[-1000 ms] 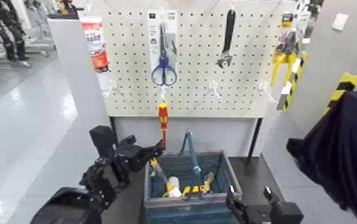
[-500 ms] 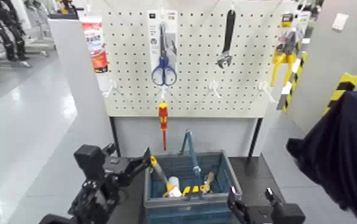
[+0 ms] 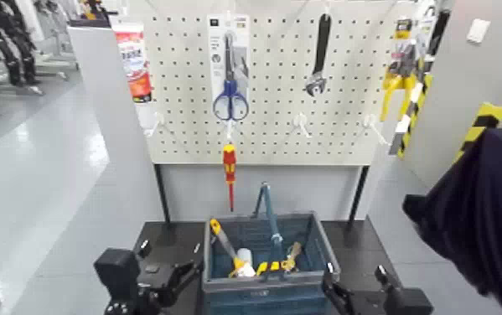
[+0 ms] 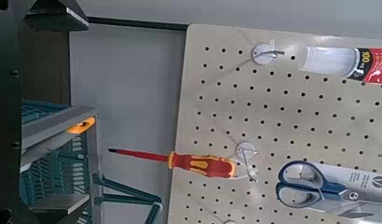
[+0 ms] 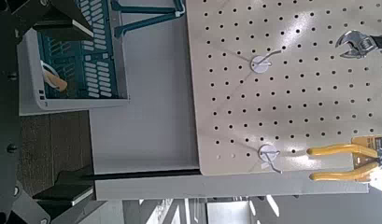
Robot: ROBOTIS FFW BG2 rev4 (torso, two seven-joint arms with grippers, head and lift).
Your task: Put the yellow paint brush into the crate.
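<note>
The yellow paint brush (image 3: 219,233) leans inside the crate (image 3: 304,281) at its left end, yellow handle tip up and grey shaft slanting down. The crate is dark blue-grey with a tall blue bail handle and stands below the pegboard. My left gripper (image 3: 170,261) is open and empty, low down to the left of the crate and apart from it. My right gripper (image 3: 354,283) is open and empty at the crate's front right corner. In the left wrist view the crate's slotted wall (image 4: 49,159) shows, with an orange-yellow tip (image 4: 79,125) above its rim.
A pegboard (image 3: 338,84) behind the crate holds blue scissors (image 3: 230,102), a red-and-yellow screwdriver (image 3: 230,163), a black wrench (image 3: 319,59) and yellow-handled pliers (image 3: 398,84). Other tools and a white bottle (image 3: 244,255) lie in the crate. A dark-clothed person (image 3: 489,218) stands at the right.
My left gripper has moved away from the brush, which stays leaning in the crate. The left arm has drawn back down and to the left. The right arm has barely moved.
</note>
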